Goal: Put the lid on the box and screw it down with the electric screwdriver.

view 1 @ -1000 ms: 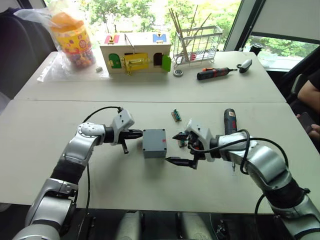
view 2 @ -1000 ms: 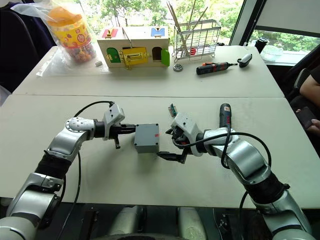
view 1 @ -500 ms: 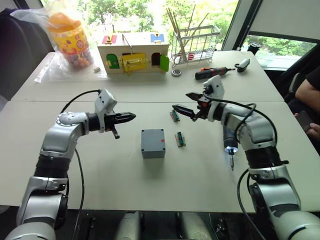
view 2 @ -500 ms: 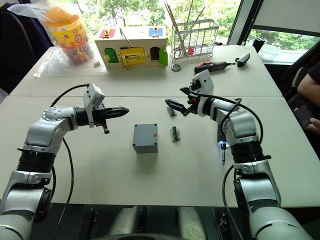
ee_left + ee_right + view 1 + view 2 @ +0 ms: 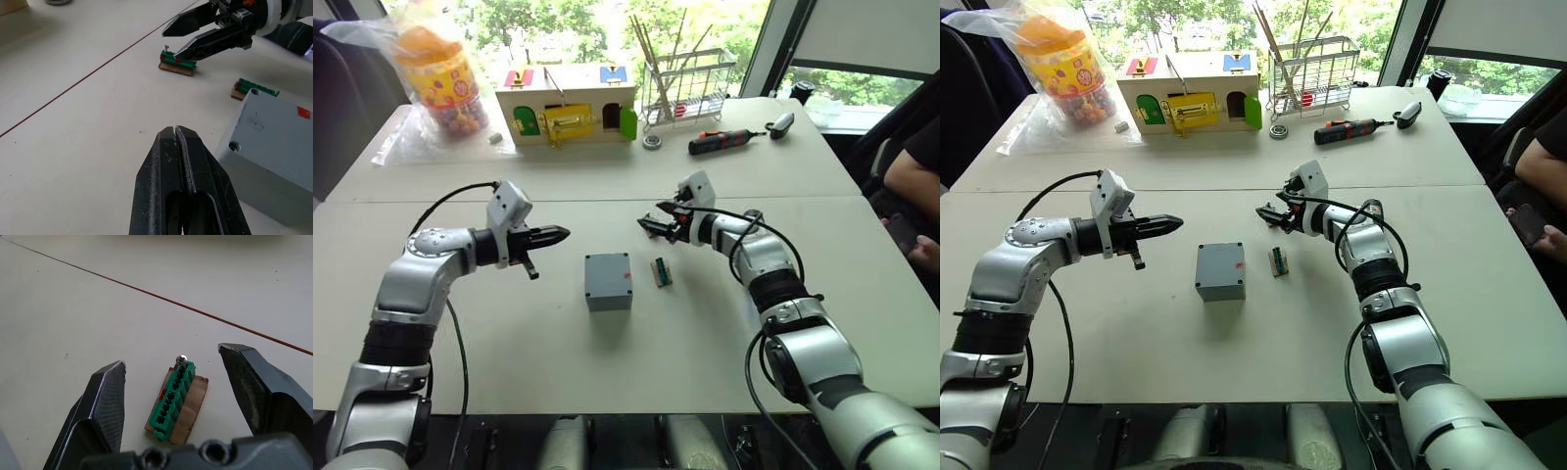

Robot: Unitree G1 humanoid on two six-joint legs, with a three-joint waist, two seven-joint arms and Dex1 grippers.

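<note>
On the near counter (image 5: 862, 323), mid-scene, you have the box (image 5: 608, 281) sitting flat, its red mark facing right and the lid seated on top, a screw hole showing at one corner in the left wrist view. Just right of it lies a small green terminal block on a brown backing (image 5: 662, 272).

Your left gripper (image 5: 555, 235) hovers above the counter to the left of the box, apart from it, tips pointing right toward it; jaws pressed together, nothing between them.

Your right gripper (image 5: 651, 222) sits farther off, right of and beyond the box, jaws spread apart. It straddles a second green terminal block (image 5: 173, 400) lying on the counter, one screw standing at its end; the fingers (image 5: 105, 401) flank the block without touching it.

Far counter, left to right: a clear bag holding a yellow-and-orange jar (image 5: 438, 78), a wooden toy house with coloured doors (image 5: 566, 103), a wire rack holding sticks (image 5: 688, 80), a red-and-black screwdriver (image 5: 729, 143), a small dark-and-grey object (image 5: 782, 124).

At the right edge, a person's arm (image 5: 911, 176).
</note>
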